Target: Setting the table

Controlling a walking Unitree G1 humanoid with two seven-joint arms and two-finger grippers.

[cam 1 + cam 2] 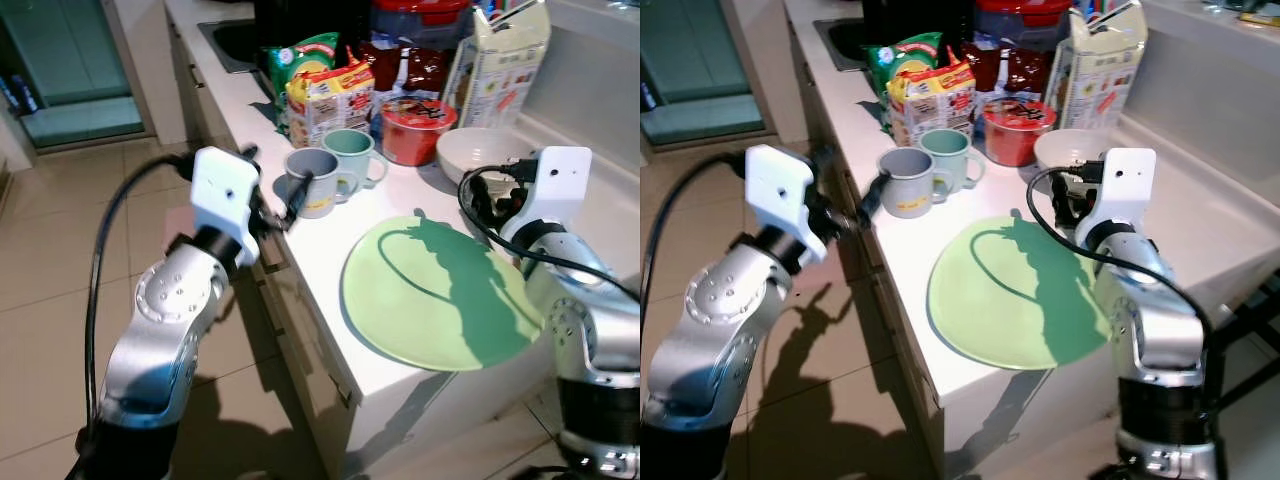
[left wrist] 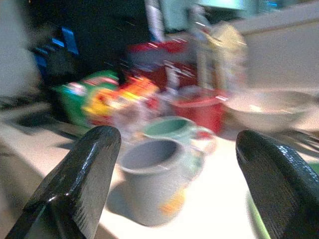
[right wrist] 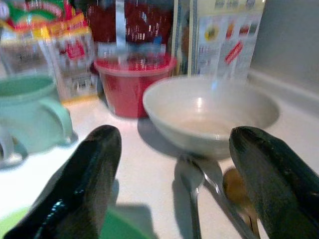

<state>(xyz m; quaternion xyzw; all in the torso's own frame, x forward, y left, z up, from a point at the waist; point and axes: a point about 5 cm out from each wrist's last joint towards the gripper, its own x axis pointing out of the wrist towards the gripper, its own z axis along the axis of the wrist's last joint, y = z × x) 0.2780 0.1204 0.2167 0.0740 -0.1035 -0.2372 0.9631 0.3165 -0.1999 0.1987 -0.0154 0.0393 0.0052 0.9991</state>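
Fingers of the left gripper (image 2: 174, 189) spread wide, grey mug (image 2: 154, 179) just ahead between them; right gripper (image 3: 172, 184) fingers likewise spread, white bowl (image 3: 209, 114) and spoons (image 3: 192, 194) ahead on the tabletop (image 3: 144, 169).

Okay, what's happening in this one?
The robot stands at a white counter with both arms raised. Its left gripper, jaws open, is lined up on the grey mug, which sits beside a green mug; nothing is held yet. Its right gripper, jaws also open, points at the white bowl, with spoons lying in front of it. A green plate lies at the counter's near edge; food packets stand behind the mugs.
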